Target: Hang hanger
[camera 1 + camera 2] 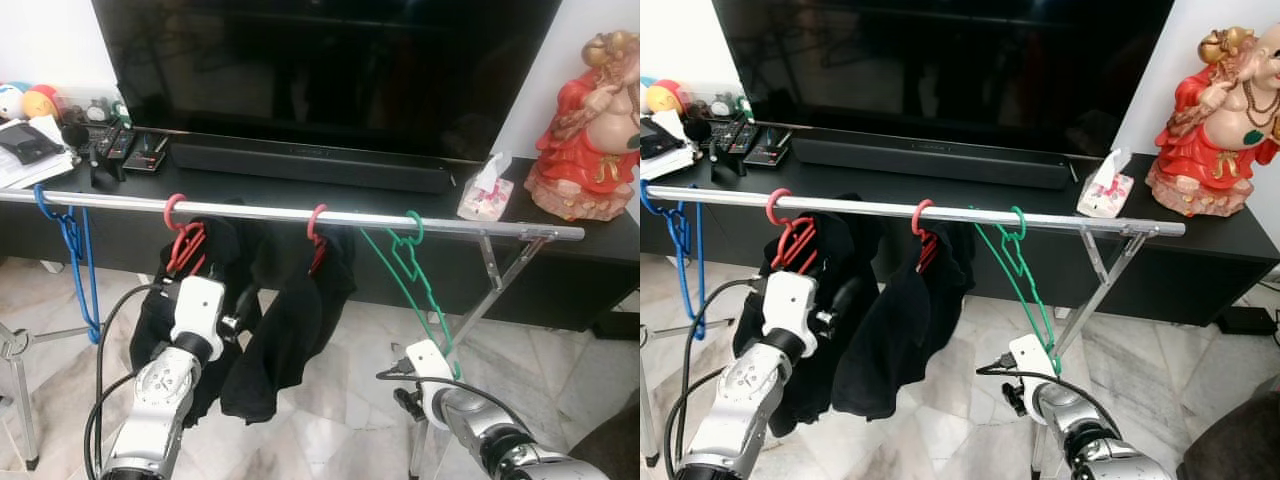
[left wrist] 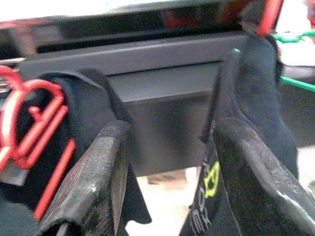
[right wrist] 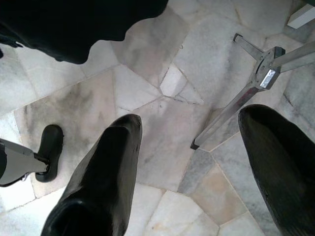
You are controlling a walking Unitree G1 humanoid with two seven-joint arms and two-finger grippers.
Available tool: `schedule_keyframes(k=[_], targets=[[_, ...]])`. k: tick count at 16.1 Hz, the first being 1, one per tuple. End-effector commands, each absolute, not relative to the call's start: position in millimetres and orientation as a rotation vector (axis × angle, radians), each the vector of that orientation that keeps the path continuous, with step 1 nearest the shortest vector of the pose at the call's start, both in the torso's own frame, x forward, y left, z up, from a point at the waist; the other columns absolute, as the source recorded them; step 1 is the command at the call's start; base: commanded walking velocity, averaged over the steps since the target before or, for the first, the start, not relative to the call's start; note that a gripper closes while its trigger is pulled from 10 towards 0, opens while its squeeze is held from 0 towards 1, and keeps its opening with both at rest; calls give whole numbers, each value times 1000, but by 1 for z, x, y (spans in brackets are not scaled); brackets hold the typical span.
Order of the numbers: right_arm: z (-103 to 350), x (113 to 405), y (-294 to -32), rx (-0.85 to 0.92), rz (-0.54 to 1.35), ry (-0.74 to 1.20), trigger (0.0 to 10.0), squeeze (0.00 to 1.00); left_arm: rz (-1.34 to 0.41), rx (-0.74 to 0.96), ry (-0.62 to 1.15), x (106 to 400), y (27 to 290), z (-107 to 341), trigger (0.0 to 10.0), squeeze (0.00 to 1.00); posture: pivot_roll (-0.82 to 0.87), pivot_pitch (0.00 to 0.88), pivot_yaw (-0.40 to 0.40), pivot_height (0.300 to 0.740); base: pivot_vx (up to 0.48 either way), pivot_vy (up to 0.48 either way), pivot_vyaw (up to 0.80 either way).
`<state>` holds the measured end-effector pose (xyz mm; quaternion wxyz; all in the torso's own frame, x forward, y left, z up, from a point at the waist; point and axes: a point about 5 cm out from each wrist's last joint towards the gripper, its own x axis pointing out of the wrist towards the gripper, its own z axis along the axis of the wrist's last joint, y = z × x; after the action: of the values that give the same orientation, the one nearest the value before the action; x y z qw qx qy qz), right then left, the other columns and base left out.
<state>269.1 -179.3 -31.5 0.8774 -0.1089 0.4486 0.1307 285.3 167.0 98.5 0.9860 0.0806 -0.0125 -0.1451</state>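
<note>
**Green hanger on the rail, both grippers empty**

Though the task is to hang a hanger, from where I stand the hanging looks already done. Along the silver rail (image 1: 300, 213), starting at its left end, a blue hanger (image 1: 78, 255) dangles bare. Next comes a red hanger (image 1: 183, 243) carrying a black garment (image 1: 165, 320), then a second red hanger (image 1: 317, 240) with another black garment (image 1: 290, 320) drooping toward the marble floor (image 3: 162, 123). Toward the right end, the green hanger (image 1: 415, 275) has its hook over the rail and hangs empty, tilted down to the right.

Between the two dark garments sits the left gripper (image 2: 172, 162), raised to just below the rail, its fingers spread wide with nothing between them. Low down near the rail's right leg (image 1: 490, 290), the right gripper (image 3: 197, 162) points at the floor, its fingers also wide apart and empty; its wrist sits just beside the green hanger's lower corner, and I cannot tell whether they touch.

My judgement is that the release step is at hand or finished. What remains calls for drawing the right arm clear without snagging the green wire, so the hook is not tugged off.
</note>
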Motion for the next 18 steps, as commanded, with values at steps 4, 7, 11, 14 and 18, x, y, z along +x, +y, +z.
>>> schedule_keyframes(k=[4, 7, 11, 14, 18], targets=[[-30, 270, -181, -223, 270, 934, 10000, 0, -398, 168, 5, 293, 161, 101, 10000, 0, -19, 0, -74, 740, 0, 0, -156], [-30, 270, -181, -233, 274, 938, 10000, 0, -462, 153, 17, 300, 156, 103, 10000, 0, -19, 0, -74, 740, 0, 0, 0], [-31, 270, -181, -234, 276, 942, 10000, 0, -511, 138, 47, 321, 135, 106, 10000, 0, -22, 0, -80, 740, 0, 0, 0], [-31, 270, -180, -224, 262, 936, 10000, 0, -362, 157, 57, 330, 145, 101, 10000, 0, -45, 0, -64, 740, 0, 0, 0], [-31, 270, -180, -228, 273, 941, 10000, 0, -70, 177, 73, 321, 184, 87, 10000, 0, -28, 0, -67, 740, 0, 0, 0]])
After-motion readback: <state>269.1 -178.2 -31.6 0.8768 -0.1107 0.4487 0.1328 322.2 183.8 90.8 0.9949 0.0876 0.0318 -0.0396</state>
